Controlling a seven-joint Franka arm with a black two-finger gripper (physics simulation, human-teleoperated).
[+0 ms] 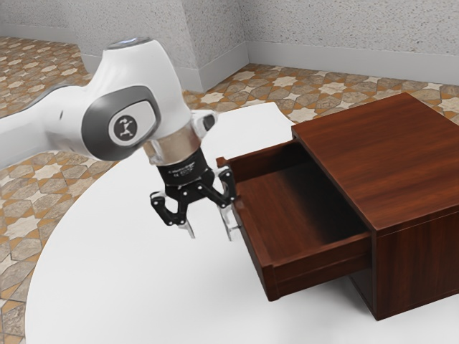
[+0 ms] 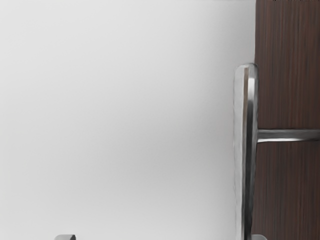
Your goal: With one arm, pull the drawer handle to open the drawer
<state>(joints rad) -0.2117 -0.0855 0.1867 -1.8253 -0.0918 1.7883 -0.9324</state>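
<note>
A dark wooden cabinet (image 1: 391, 154) stands on the white round table (image 1: 129, 287) at the exterior view's right. Its drawer (image 1: 301, 215) is pulled well out toward the exterior view's left, and its inside is bare. My black gripper (image 1: 210, 231) hangs open just in front of the drawer's front panel, fingers (image 1: 231, 222) pointing down. One finger is close to the panel, where the handle is hidden behind it. In the wrist view the metal bar handle (image 2: 245, 150) stands off the brown drawer front (image 2: 290, 65) on a short post, right under my hand.
The table's white top spreads wide to the exterior view's left and front of the drawer. Beyond it lie a patterned tile floor (image 1: 43, 179) and grey walls (image 1: 323, 29). My white arm (image 1: 107, 115) reaches in from the upper left.
</note>
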